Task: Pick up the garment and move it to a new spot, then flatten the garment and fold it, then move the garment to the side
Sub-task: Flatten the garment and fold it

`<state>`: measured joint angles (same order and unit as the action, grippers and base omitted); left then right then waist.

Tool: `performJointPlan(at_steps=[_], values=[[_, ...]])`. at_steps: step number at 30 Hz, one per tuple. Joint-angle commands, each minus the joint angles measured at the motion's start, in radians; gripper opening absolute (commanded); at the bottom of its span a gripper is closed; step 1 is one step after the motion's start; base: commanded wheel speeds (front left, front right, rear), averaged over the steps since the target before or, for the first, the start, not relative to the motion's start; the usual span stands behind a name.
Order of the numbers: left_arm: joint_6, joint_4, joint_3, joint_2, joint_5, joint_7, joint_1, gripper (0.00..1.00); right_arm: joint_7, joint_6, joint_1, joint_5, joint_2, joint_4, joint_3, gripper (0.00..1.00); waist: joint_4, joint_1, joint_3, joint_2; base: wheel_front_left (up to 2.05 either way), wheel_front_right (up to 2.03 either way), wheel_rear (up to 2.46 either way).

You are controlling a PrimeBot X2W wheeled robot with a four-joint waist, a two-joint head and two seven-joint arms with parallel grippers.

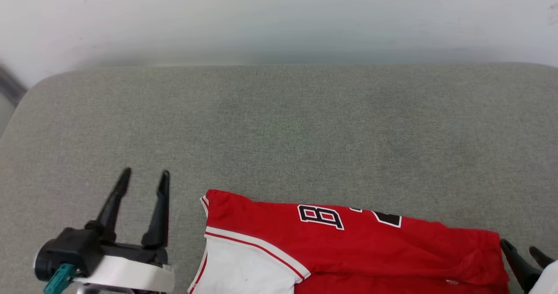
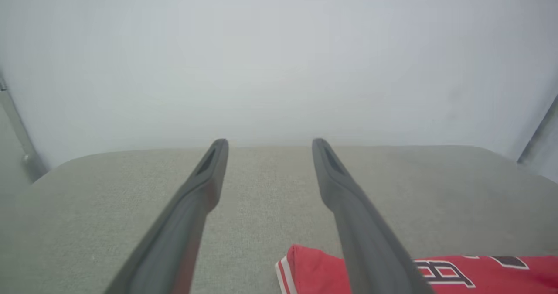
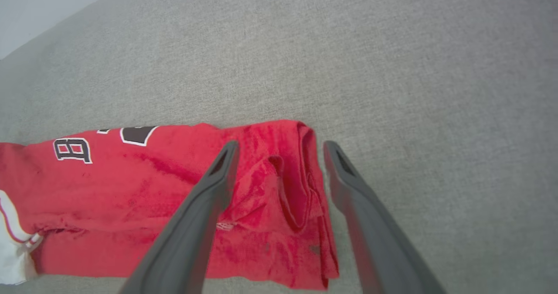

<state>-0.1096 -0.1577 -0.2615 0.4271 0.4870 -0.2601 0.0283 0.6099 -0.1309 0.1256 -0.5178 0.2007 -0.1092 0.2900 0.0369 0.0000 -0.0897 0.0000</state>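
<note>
Head view: we see one folded garment (image 1: 383, 250) on the grey counter (image 1: 305, 128), between our two arms. Left wrist: left jaws spread, empty, beside it. Right wrist: right jaws released over its red end.

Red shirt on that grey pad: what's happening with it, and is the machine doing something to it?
A two-armed robot is folding the red shirt, which lies folded into a long band on the grey pad. Both hands are open and empty: the left hand sits beside the shirt's sleeve end, and the right hand is at its other end.
</note>
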Motion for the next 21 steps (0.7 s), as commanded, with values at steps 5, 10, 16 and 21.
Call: performJointPlan(at_steps=[5,10,16,21], values=[[0.049,-0.043,0.119,-0.115,-0.105,-0.006,0.047,1.00,0.059,0.000,0.016,0.059,-0.064,0.007,0.069,1.00,0.014,0.0000,-0.020,0.0000,0.00,0.00,0.00],[0.135,-0.039,0.177,-0.192,-0.170,-0.006,0.065,1.00,0.109,0.000,0.022,0.099,-0.085,0.022,0.093,1.00,0.033,0.0000,-0.043,0.0000,0.00,0.00,0.00],[0.199,-0.022,0.226,-0.254,-0.222,-0.006,0.049,1.00,0.137,0.000,-0.004,0.089,-0.087,0.079,0.084,1.00,0.053,0.0000,-0.070,0.0000,0.00,0.00,0.00],[0.224,-0.012,0.247,-0.282,-0.245,-0.006,0.036,1.00,0.139,0.000,-0.018,0.107,-0.076,0.156,0.075,1.00,0.070,0.0000,-0.087,0.0000,0.00,0.00,0.00]])
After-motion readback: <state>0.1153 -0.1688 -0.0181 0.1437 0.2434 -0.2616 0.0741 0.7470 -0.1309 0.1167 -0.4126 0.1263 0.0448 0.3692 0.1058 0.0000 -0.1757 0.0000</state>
